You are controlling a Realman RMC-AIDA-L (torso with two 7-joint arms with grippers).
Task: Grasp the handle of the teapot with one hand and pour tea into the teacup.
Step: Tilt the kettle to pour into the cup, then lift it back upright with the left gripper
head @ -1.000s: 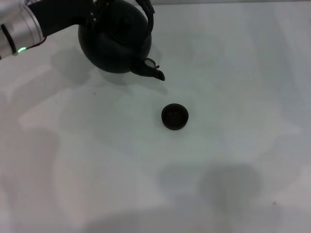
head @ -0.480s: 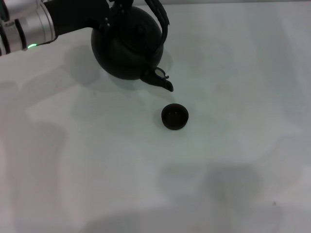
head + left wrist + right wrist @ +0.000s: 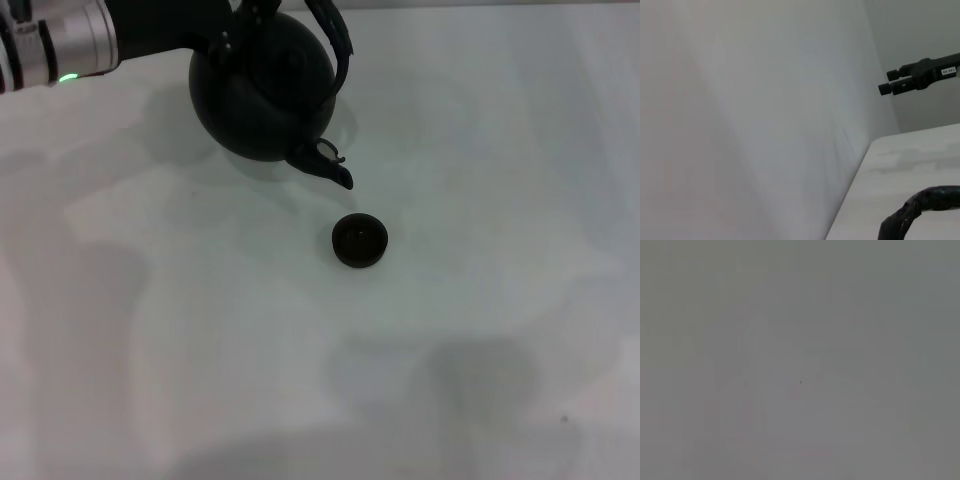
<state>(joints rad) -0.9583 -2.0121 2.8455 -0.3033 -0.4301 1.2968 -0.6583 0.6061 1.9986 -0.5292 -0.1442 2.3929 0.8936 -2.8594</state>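
Note:
The matte black teapot (image 3: 262, 90) hangs above the table at the back left, tilted with its spout (image 3: 330, 165) pointing down towards the teacup. My left gripper (image 3: 243, 18) comes in from the left at the top edge and is shut on the handle (image 3: 340, 50); its fingers are mostly hidden by the pot. Part of the handle also shows in the left wrist view (image 3: 920, 200). The small dark teacup (image 3: 359, 241) stands on the white table (image 3: 480, 200), a little in front of and just right of the spout tip. My right gripper shows only far off in the left wrist view.
The table is white and bare around the cup, with soft shadows at the front. My black right gripper with a white label (image 3: 920, 75) shows far off in the left wrist view. The right wrist view shows only plain grey surface.
The left arm has carried the teapot right and towards the cup, so the spout has dropped nearer to it. In the last half second it has barely moved. The teacup has stayed put.

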